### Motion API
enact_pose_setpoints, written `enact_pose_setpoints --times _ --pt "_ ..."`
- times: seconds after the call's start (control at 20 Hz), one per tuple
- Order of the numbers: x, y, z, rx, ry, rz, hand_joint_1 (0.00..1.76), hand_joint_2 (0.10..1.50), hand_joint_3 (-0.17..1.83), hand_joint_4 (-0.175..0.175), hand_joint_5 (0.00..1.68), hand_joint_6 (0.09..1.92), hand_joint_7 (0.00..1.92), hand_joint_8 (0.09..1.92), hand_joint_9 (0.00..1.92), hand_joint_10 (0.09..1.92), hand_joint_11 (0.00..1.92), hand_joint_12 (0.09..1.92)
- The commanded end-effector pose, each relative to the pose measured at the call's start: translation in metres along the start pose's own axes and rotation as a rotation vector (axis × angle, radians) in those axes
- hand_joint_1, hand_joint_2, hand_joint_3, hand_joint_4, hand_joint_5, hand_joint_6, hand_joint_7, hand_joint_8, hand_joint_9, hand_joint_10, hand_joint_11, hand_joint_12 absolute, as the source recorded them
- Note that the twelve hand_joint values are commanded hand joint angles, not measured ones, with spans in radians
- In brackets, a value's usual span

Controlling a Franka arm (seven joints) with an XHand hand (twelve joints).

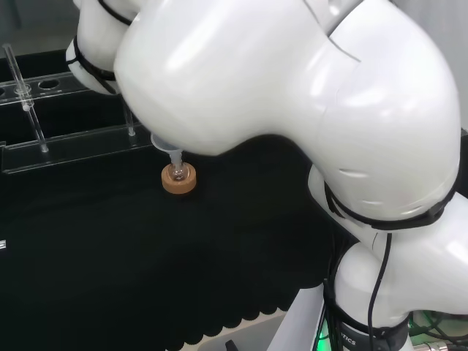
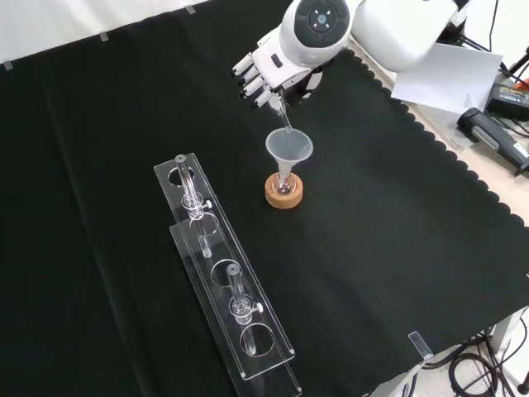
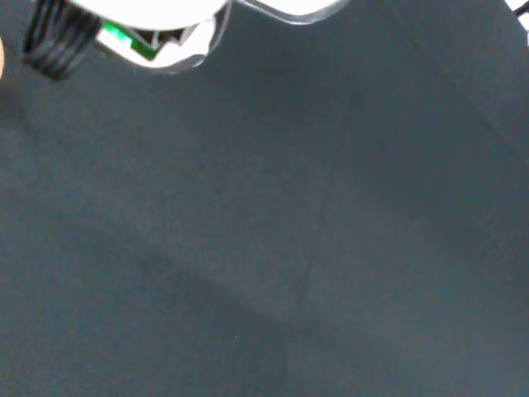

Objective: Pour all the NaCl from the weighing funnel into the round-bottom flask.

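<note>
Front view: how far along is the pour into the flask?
Done: a funnel sits in the small flask on its cork ring. In hand: the robot hand, fingers curled, tilts a thin clear piece over the funnel. Left: finishing the pour; no salt is discernible.

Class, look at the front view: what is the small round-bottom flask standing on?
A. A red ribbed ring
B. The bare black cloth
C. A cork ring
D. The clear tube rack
C: in the front view the round-bottom flask, with a funnel in its neck, sits in a tan cork ring on the cloth.
</note>
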State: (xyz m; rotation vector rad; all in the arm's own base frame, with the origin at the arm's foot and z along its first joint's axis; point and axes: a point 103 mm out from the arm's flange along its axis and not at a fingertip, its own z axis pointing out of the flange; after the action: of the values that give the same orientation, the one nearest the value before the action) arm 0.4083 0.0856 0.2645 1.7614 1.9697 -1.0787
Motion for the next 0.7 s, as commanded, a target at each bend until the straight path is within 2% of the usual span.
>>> enact_pose_setpoints --times 0.05,0.7 --pt "0.0031 -0.0019 -0.0081 -0.004 -0.072 0.004 1.12 0.64 0.70 0.175 1.26 0.73 0.66 0.59 0.93 0.38 0.66 1.20" --pt "0.0087 -0.0041 -0.0150 0.002 -0.161 0.014 1.12 0.64 0.71 0.175 1.25 0.73 0.65 0.59 0.93 0.38 0.67 1.20"
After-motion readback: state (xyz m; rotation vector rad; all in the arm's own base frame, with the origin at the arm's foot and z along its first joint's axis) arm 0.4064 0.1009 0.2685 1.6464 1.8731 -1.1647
